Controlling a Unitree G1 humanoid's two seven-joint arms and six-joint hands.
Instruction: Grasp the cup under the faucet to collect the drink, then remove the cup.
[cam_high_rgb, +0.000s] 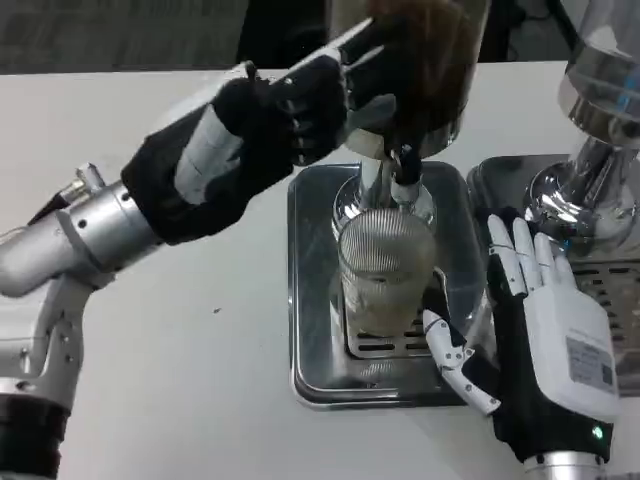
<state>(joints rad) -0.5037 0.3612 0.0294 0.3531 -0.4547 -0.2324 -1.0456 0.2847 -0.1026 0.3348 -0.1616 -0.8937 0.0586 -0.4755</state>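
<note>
A printed label is seen on the back of the right hand (545, 340), text too small to be read. The ribbed clear cup (385, 270) is stood upright on the drip tray (310, 300), directly under the faucet (404, 170) of the dispenser (420, 70), w/ a little liquid inside. Right hand is placed just beside the cup's right, fingers apart, nothing held. Left hand (290, 110), in a black glove, is open at the dispenser's lever (345, 40).

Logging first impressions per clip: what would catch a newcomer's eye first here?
The ribbed clear cup standing on the steel drip tray under the faucet, mid-picture. The left hand reaches to the dispenser above it, while the right hand waits just right of the cup.
</note>
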